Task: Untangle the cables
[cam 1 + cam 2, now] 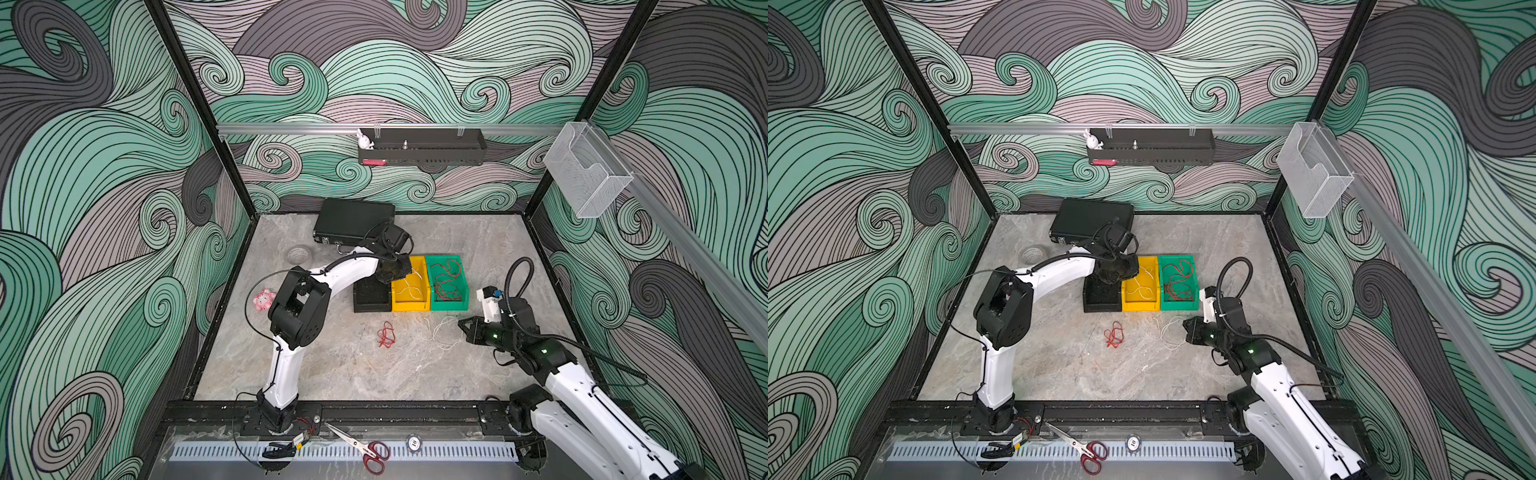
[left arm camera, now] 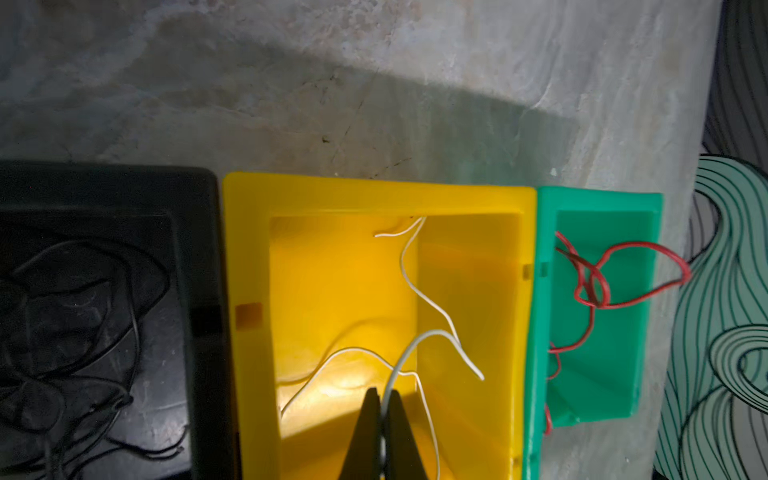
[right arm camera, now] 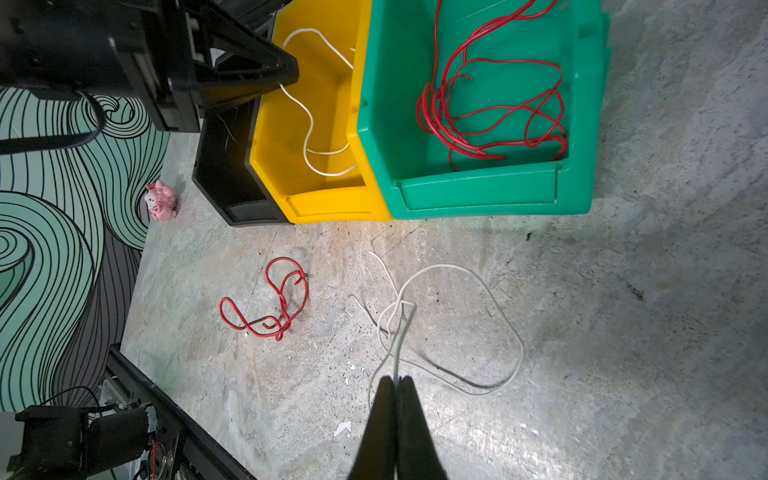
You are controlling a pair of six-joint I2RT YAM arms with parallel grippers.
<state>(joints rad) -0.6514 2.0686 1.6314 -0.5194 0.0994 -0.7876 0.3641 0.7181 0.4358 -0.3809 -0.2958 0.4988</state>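
Note:
Three bins stand side by side: black bin (image 1: 371,306), yellow bin (image 1: 410,307), green bin (image 1: 449,306). My left gripper (image 2: 384,394) hangs over the yellow bin (image 2: 249,249), shut on a white cable (image 2: 428,299) that trails down inside it. Red cables (image 3: 490,112) lie coiled in the green bin (image 3: 478,195), and black cables (image 2: 83,332) in the black bin. On the table lie a tangled red cable (image 1: 386,334) and a looped white cable (image 1: 442,332). My right gripper (image 3: 397,379) is shut on that white cable (image 3: 511,332) just above the table.
A black case (image 1: 353,222) and a tape roll (image 1: 298,254) sit at the back left. A pink toy (image 1: 264,300) lies by the left wall. Red-handled scissors (image 1: 365,451) and a round chip (image 1: 414,444) rest on the front rail.

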